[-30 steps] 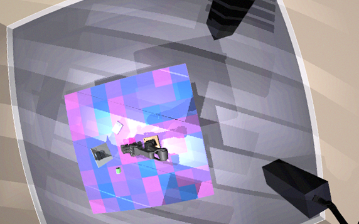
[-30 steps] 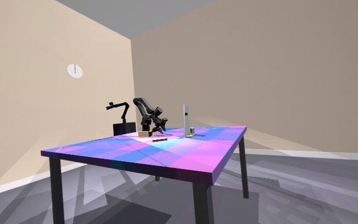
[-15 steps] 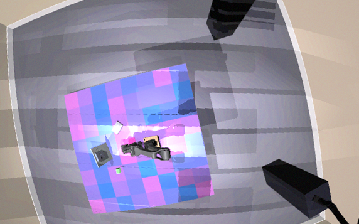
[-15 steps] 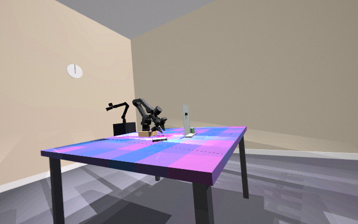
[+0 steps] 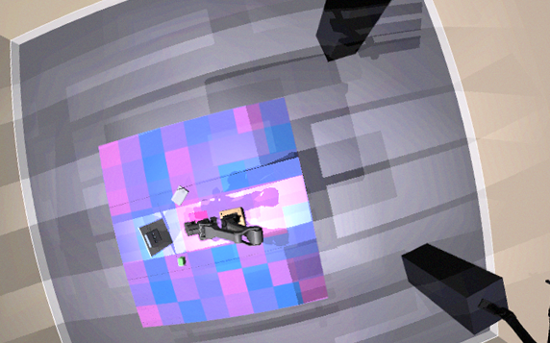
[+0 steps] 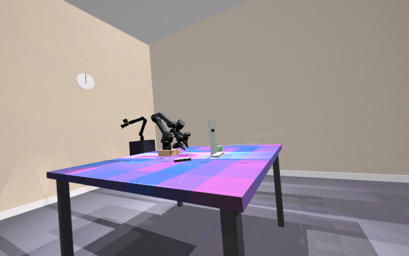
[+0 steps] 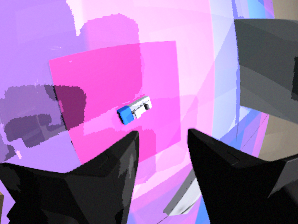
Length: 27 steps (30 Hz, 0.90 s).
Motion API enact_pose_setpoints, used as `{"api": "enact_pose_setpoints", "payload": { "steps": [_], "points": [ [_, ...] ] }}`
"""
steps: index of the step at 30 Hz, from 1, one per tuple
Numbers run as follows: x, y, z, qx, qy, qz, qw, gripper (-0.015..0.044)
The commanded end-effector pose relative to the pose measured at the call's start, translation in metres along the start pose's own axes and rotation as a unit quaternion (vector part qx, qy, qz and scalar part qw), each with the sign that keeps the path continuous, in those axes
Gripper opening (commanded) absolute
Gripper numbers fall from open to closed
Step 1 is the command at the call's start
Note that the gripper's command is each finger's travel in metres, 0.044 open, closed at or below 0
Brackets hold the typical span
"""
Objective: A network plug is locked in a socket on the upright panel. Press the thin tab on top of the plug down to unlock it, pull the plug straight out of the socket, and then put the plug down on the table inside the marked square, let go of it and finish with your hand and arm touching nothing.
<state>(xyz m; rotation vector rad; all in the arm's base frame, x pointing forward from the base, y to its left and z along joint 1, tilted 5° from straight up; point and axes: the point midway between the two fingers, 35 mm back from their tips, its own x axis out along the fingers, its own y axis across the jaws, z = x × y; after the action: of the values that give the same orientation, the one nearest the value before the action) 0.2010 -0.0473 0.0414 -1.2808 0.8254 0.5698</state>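
Observation:
The plug (image 7: 134, 110), white with a blue end, lies on the table inside the marked pink square (image 7: 105, 75) (image 5: 201, 214) in the wrist view. My gripper (image 7: 162, 135) (image 6: 185, 149) is open and empty, with its fingertips apart above the table. In the wrist view the plug shows beyond the fingertips, nearer the left one, and neither finger touches it. The upright panel (image 6: 212, 141) (image 5: 163, 235) (image 7: 265, 70) stands apart from the gripper. Its socket (image 6: 212, 130) shows as a small dark spot. The tab on the plug is too small to make out.
A small green block (image 5: 181, 261) (image 6: 219, 148) stands near the panel. A flat white piece (image 5: 180, 195) (image 6: 182, 159) (image 7: 184, 200) lies on the other side of the square. A wooden block (image 6: 168, 152) is at the arm's base. A second arm (image 6: 142, 127) stands away from the table.

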Motion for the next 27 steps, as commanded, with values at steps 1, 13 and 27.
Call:
{"api": "enact_pose_setpoints", "payload": {
  "steps": [1,13,27],
  "points": [
    [-0.005,-0.005,0.000,-0.002,-0.002,-0.002,1.000,0.0156],
    [-0.018,-0.014,0.000,-0.002,-0.002,-0.002,1.000,0.0156],
    [-0.035,-0.024,0.000,-0.002,-0.002,-0.002,1.000,0.0156]
  ]
}}
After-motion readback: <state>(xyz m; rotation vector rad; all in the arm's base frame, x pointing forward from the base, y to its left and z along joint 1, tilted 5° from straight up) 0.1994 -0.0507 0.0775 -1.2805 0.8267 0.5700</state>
